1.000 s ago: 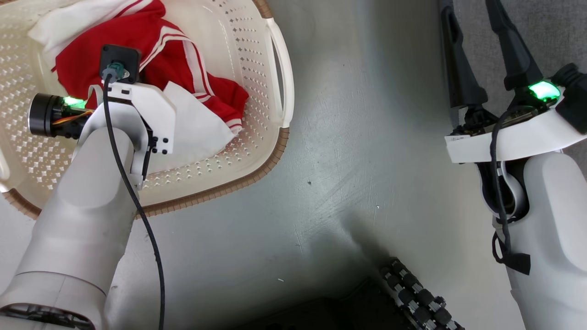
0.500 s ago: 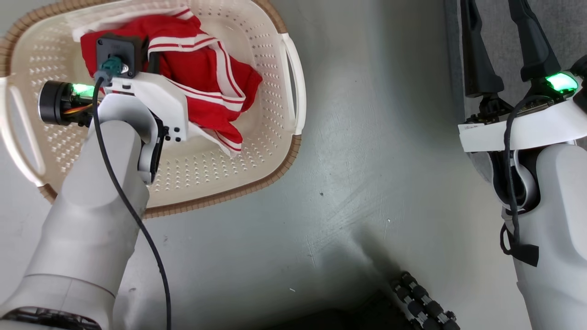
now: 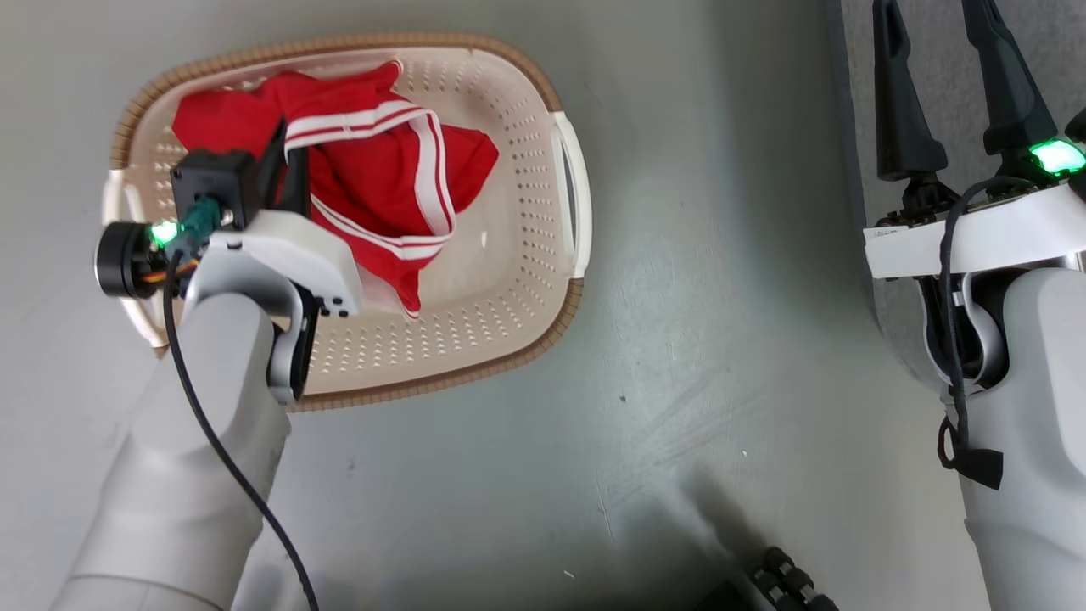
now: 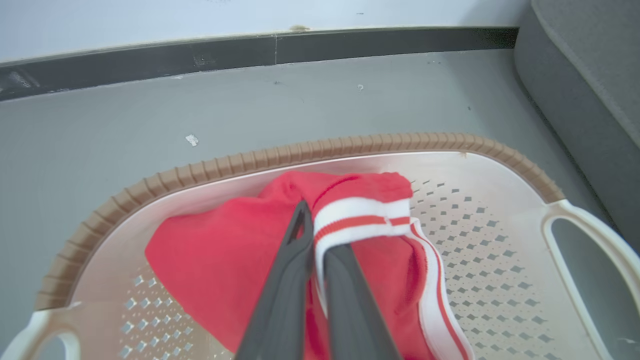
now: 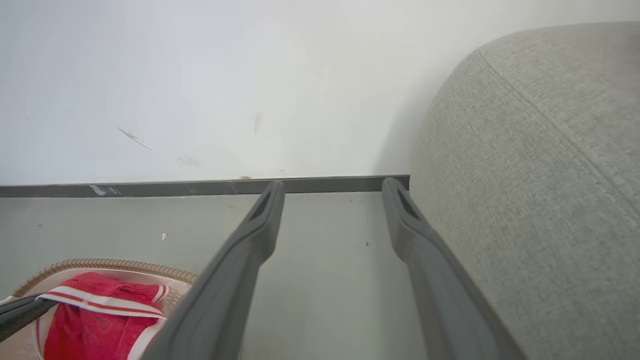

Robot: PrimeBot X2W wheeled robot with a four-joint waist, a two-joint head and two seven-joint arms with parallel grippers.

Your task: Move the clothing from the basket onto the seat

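red fabric with white stripe trim: the clothing [image 3: 382, 178] is bunched inside the basket [image 3: 509, 339], toward the far-left part of it in the head view. basket is cream perforated plastic with a brown ribbed rim, standing on the grey floor [image 3: 679, 297]. one white side handle [image 3: 573, 204] faces the seat side.

left pincer [image 4: 314, 235]: clenched on the clothing. left wrist view shows the two dark fingers [image 4: 285, 290] pressed nearly together. a white band with a red stripe is folded over the right-hand finger, and red cloth is pinched in the narrow gap. cloth hangs down from the grip on both sides. lower folds lie over the basket's perforated bottom; cannot tell whether they touch it. left forearm [image 3: 195, 441] reaches in over the basket's near rim.

right pincer [image 5: 332, 187]: released, fingers spread wide, floor and skirting seen between them. it hangs well apart from the basket, just beside the rounded edge of the seat [image 5: 525, 175]. seat is grey woven upholstery with a stitched seam along the curve.

seat and basket are well apart, with open floor between them. behind both is a white wall [image 5: 200, 75] with a dark skirting strip [image 4: 150, 55] at the floor line. green light [image 3: 1056, 157] lit on the right wrist, another lit on the left.
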